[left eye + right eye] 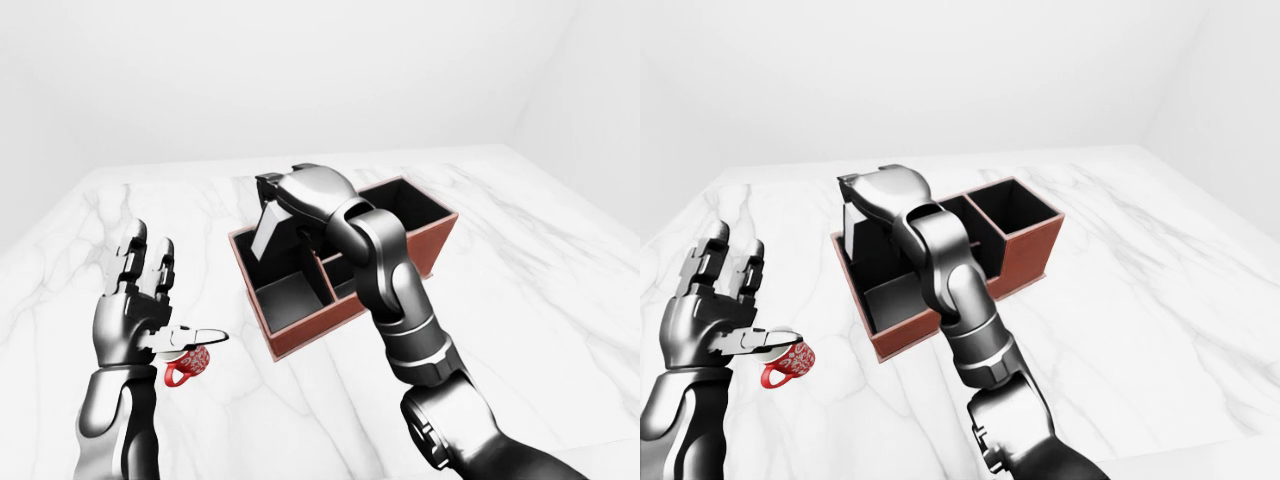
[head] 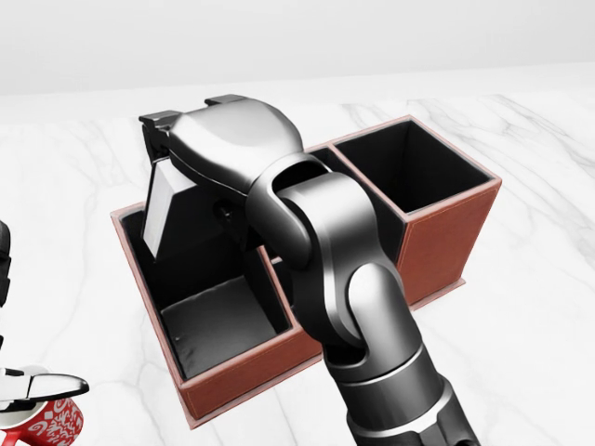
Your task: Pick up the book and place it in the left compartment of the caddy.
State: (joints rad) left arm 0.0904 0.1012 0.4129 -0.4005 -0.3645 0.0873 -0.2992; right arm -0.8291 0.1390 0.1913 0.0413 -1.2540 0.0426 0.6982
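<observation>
**Book poised over the left compartment**

Nearest us, at the bottom left of the left-eye view, the left hand (image 1: 140, 300) stands idle, fingers spread and upright, gripping nothing. Just beside its thumb sits a red patterned mug (image 1: 187, 363) on the marble table (image 1: 520, 290), well clear of the action.

Further out, the caddy (image 2: 446, 232), a red-brown box with black lining, lies across the middle of the head view. The right arm reaches over it, and the right hand (image 2: 200, 149) hangs above the caddy's left end with its fingers closed on the book (image 2: 165, 206).

The book reads as a thin, pale grey slab, plain-faced, no title to be made out. It is tilted, upper end tucked under the hand, lower edge dipping into the left compartment (image 2: 218, 325), near its far-left wall. Whether that edge touches the wall or the floor, I can't tell.

Now the risks, as I judge them. Let go at this tilt and the book could catch its lower corner on the rim and tip outward onto the table. Lowering further while tilted could jam it against the wall or nudge the whole caddy. The hand and arm also hide the divider's far part, so clearance there is anybody's guess.
</observation>
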